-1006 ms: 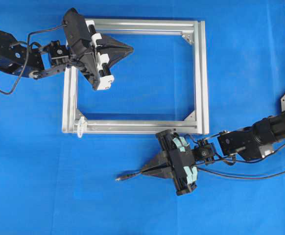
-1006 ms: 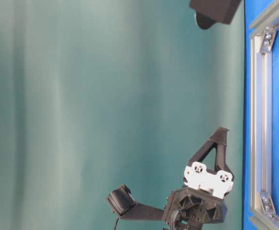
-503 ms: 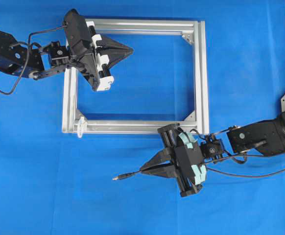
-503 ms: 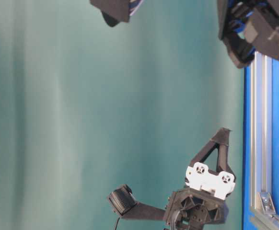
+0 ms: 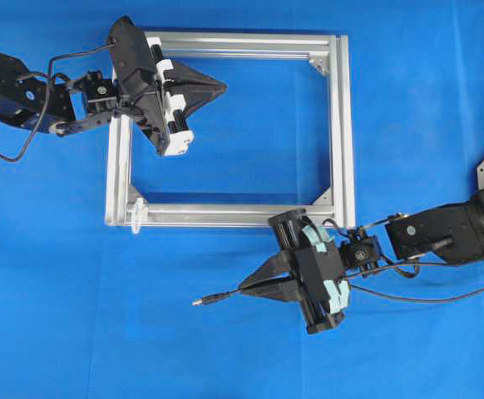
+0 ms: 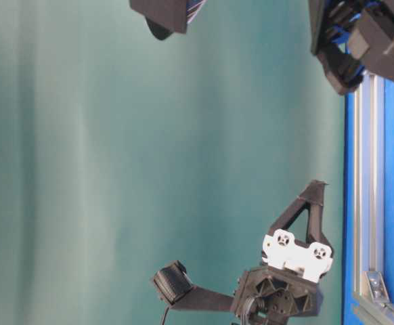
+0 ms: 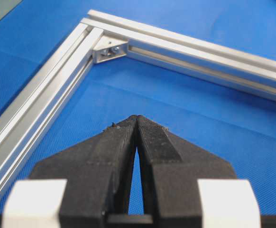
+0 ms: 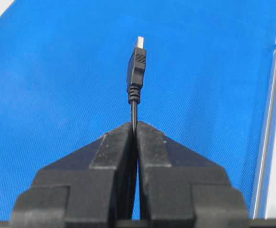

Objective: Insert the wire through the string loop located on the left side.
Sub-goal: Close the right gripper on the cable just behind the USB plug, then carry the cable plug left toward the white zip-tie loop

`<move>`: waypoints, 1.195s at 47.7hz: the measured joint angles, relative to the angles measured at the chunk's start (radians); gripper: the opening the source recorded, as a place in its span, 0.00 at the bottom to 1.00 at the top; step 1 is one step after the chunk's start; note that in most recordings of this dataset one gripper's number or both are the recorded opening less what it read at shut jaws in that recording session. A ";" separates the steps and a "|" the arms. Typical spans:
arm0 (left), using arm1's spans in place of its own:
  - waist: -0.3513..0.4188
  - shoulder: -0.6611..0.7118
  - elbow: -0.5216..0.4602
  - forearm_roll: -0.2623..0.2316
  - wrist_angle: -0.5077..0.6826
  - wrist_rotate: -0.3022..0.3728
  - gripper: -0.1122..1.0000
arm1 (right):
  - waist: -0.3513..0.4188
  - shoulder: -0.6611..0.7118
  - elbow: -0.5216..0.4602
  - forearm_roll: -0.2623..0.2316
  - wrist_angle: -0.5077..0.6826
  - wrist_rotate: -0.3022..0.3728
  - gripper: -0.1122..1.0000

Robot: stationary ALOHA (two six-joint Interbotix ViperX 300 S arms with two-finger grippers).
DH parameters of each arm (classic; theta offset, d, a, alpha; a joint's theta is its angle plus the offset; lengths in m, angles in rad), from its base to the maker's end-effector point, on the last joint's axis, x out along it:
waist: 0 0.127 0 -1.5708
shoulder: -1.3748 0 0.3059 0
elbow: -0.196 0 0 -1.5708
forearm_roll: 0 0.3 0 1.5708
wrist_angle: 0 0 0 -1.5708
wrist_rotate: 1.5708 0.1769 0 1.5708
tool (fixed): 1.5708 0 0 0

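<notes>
**Observer:** Where is the wire (image 5: 217,297) in relation to your right gripper (image 5: 246,290)?

**Operator:** I have it pinched. In my right wrist view the jaws are pressed together on the thin black cable, and the plug (image 8: 136,66) sticks out straight ahead of the tips, metal end pointing away from me. From overhead the plug points toward the left of the picture, over the blue cloth (image 5: 101,332), below the aluminium frame (image 5: 342,125).

**Observer:** And the string loop (image 5: 137,214)?

**Operator:** It sits at the frame's lower left corner in the overhead view, a small white ring standing off the bar. The plug tip is to the right of it and below the frame's lower bar, apart from it. In my right wrist view I think I catch a bit of the loop at the top right edge, but it is too faint to be sure.

**Observer:** The left gripper (image 5: 219,84)?

**Operator:** Pressed shut on nothing, tips meeting in the left wrist view. It hangs inside the frame near the upper left corner, pointing at a corner bracket (image 7: 110,50).
</notes>
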 measured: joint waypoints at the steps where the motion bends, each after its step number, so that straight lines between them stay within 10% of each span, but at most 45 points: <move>1: -0.002 0.000 0.000 0.000 0.000 0.000 0.10 | 0.000 0.002 0.000 0.002 0.002 0.000 0.10; 34: -0.006 0.000 0.000 0.002 0.000 0.000 0.10 | -0.009 0.002 0.000 0.002 0.000 0.000 0.10; 57: -0.020 0.000 0.002 0.000 0.000 0.000 0.10 | -0.187 0.000 0.009 0.002 0.000 -0.002 0.10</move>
